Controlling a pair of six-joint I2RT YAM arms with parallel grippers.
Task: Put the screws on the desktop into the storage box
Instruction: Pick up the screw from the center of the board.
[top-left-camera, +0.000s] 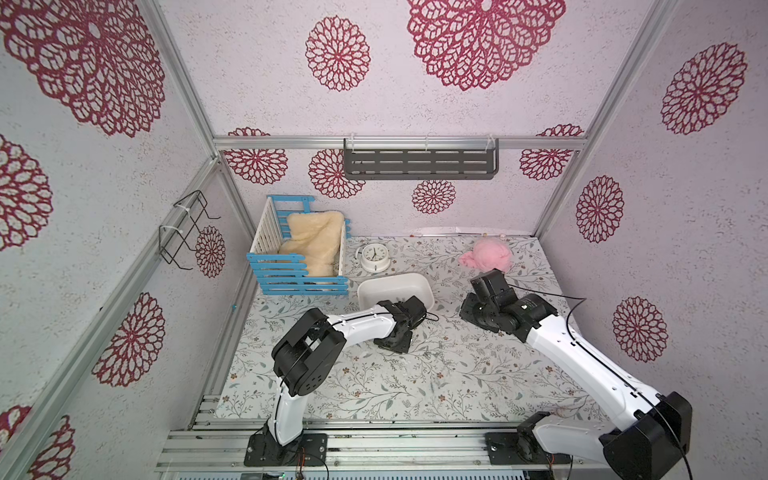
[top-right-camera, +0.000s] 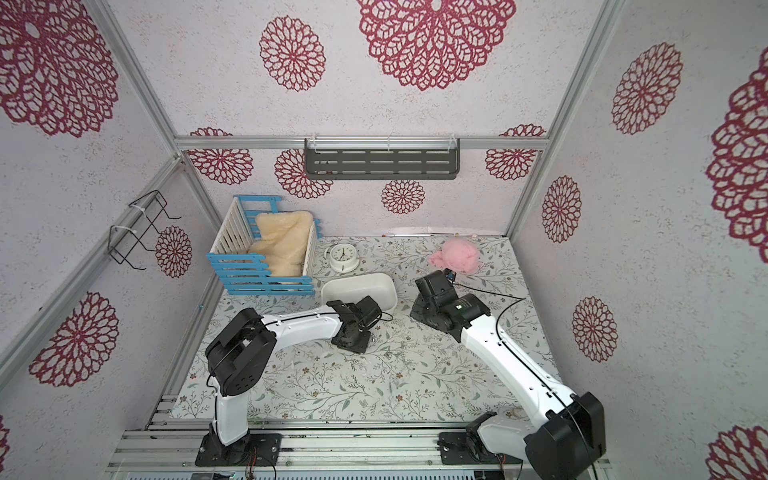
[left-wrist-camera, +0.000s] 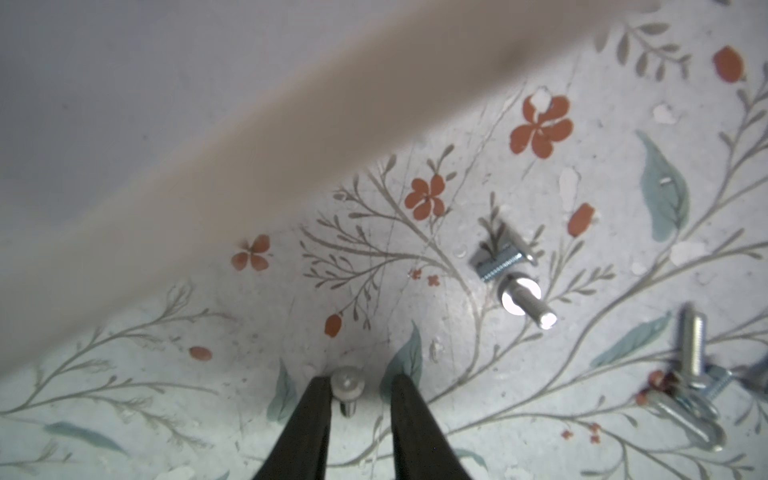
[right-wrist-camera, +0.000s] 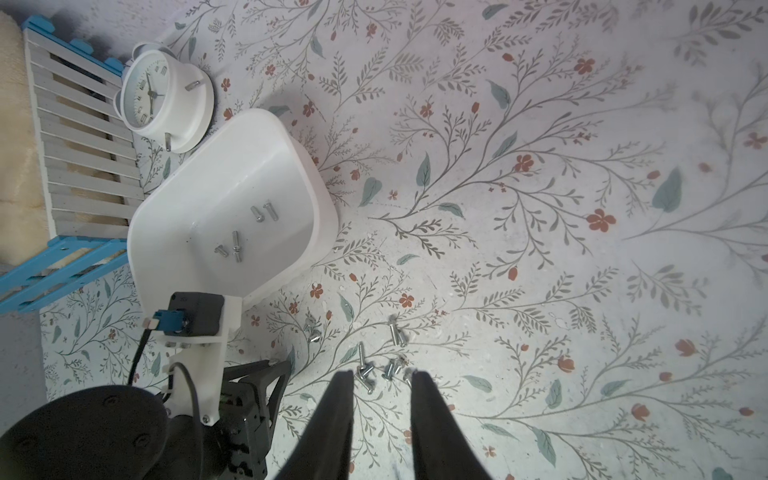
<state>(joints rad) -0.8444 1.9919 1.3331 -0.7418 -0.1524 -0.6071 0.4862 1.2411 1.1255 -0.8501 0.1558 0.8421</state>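
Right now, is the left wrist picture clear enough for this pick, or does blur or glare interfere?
Left wrist view: screw at the left gripper is readable; a blurred pale band covers one corner; glare whites out another screw's head. Right wrist view: storage box and loose screws are sharp.

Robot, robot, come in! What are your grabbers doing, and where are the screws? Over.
Left gripper open, straddling one screw. Right gripper open above loose screws. Some screws in storage box. Left arm crowds its rim.
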